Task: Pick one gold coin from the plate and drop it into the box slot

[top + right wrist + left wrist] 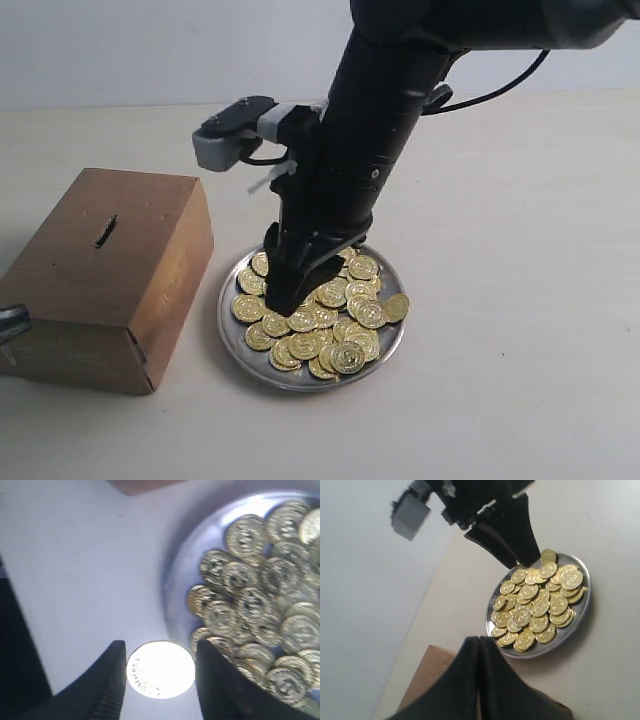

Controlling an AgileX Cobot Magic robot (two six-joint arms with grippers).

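The pick looks done: the right tool [160, 651] is narrowed onto 1 gold coin [161, 672], round, embossed and glare-bright, above the box-side rim of the plate [232, 335]. Next it probably has to cross to the box [70, 290] beside the plate, and turn the coin edge-on to the slot [105, 231]. The left tool [479, 675] is pressed together and empty.

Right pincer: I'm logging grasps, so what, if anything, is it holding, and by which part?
One gold coin, apparently pinched by its opposite edges between the right pincer's fingertips, flat face toward the wrist camera.
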